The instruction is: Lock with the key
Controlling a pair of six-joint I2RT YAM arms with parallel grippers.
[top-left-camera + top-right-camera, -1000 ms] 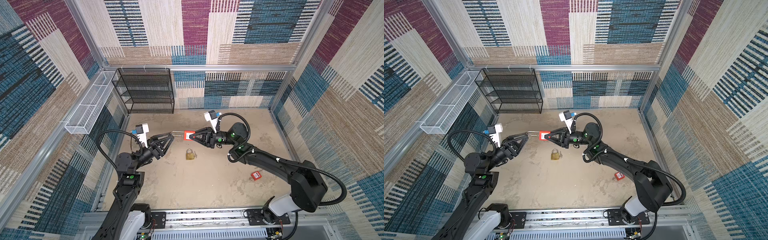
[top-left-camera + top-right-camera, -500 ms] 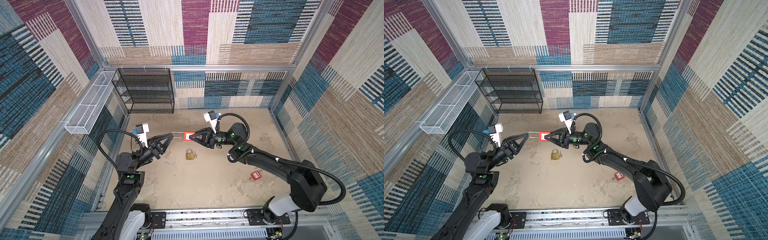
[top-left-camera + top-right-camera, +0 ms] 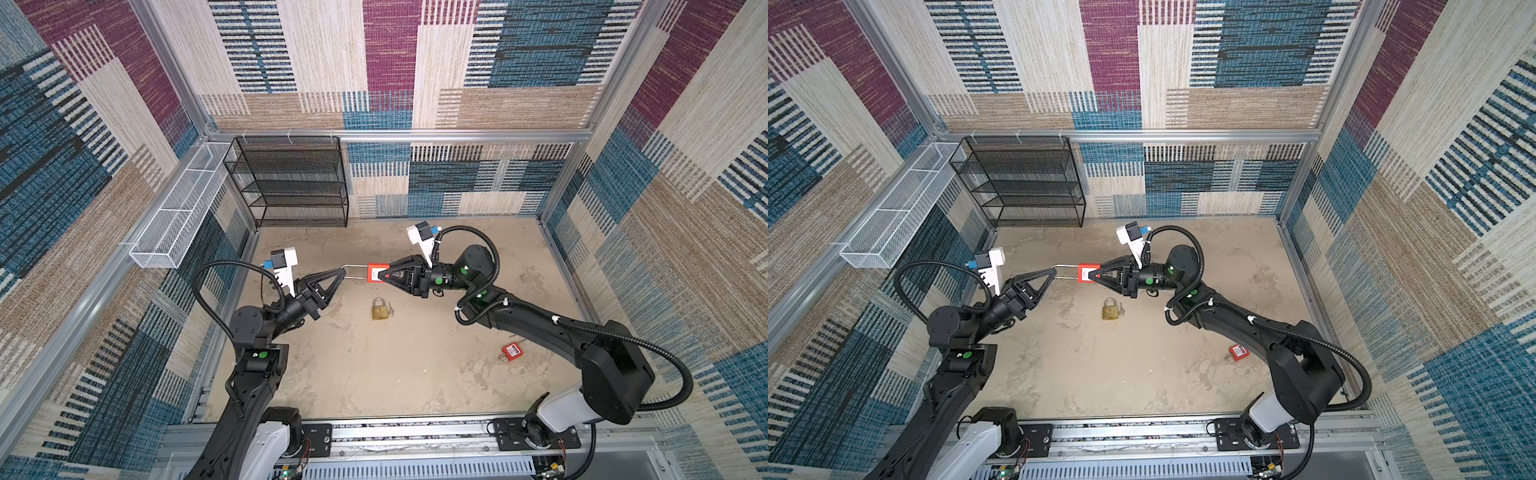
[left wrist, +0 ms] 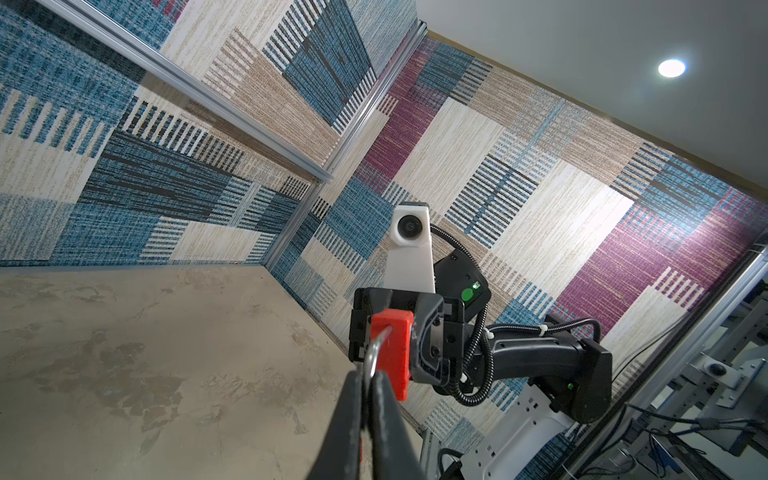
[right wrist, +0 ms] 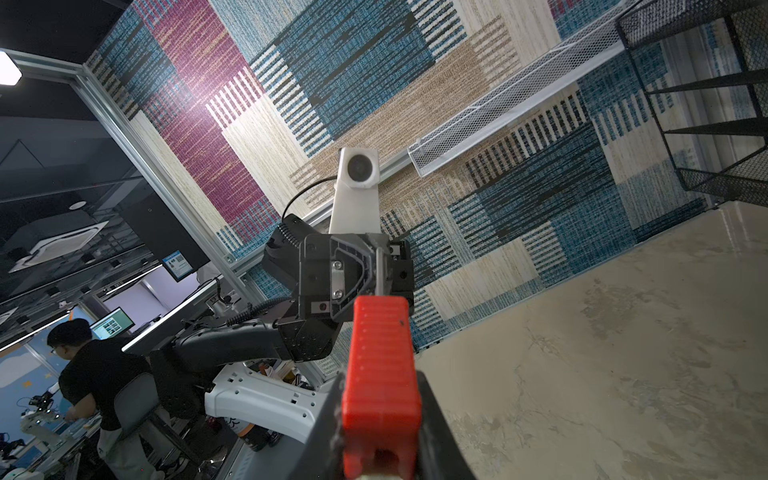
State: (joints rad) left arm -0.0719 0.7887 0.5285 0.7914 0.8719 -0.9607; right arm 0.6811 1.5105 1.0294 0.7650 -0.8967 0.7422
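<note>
A red padlock [image 3: 378,273] [image 3: 1089,272] with a long silver shackle [image 3: 355,272] hangs in the air between the two arms. My right gripper [image 3: 385,276] [image 5: 380,376] is shut on its red body [image 5: 382,361]. In the left wrist view my left gripper [image 4: 368,376] is shut on the bend of the shackle [image 4: 374,353], and both top views show its tips [image 3: 343,271] there. A small silver key [image 3: 390,310] lies on the floor beside a brass padlock [image 3: 379,311] [image 3: 1109,309]. No key shows in the red padlock.
Another small red padlock [image 3: 512,351] [image 3: 1239,352] lies on the floor at the right, under the right arm. A black mesh rack [image 3: 291,183] stands at the back left. A white wire basket [image 3: 178,216] hangs on the left wall.
My left gripper's jaws have closed onto the shackle of the red padlock. The right gripper and the padlock have stayed in place.
</note>
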